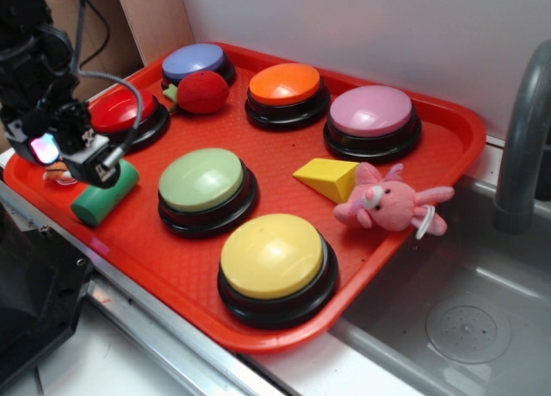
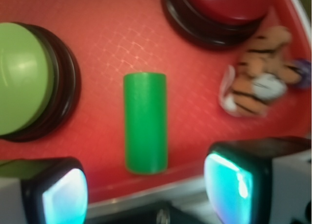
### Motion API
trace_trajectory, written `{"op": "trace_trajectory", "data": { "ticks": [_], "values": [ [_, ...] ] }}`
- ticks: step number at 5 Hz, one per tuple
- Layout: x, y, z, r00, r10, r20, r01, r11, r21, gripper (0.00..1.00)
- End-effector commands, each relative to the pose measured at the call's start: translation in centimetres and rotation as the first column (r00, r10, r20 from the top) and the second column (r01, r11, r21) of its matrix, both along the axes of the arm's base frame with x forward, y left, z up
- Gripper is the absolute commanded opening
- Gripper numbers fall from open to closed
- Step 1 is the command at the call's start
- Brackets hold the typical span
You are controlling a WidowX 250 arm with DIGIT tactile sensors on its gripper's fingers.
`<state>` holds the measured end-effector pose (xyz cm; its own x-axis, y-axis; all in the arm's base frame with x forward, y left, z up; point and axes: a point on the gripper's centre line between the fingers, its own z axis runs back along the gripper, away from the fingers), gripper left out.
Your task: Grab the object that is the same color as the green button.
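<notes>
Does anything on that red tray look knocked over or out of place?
Mostly tidy. The pink plush bunny hangs over the tray's right rim toward the sink. The green cylinder lies on its side, between the open end effector's fingers.

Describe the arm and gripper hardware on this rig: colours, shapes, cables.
The arm is black, with a grey cable looping down to a gripper finger. The gripper has two black-framed, rounded-rectangular fingers with pads glowing cyan-white, on pale grey mounts.

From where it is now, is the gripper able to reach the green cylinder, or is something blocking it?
Probably yes. The gripper hangs open right above the green cylinder, which lies flat and alone on the red tray. The green button and the striped toy lie off to each side, not touching it.
</notes>
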<state>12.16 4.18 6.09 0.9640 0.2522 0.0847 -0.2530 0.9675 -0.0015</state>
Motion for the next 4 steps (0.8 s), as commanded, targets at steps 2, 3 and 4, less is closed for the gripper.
{"op": "trace_trajectory", "data": {
  "ticks": [2,3,4],
  "values": [
    [1.6,0.1,-3.7,0.999,-0.013,0.036,0.012,1.0,0.017,1.0],
    [1.7,0.2,-4.6,0.999,-0.01,0.039,0.011,1.0,-0.018,1.0],
    [1.8,0.2,-4.9,0.999,0.002,0.039,-0.001,1.0,-0.024,0.73]
  ]
}}
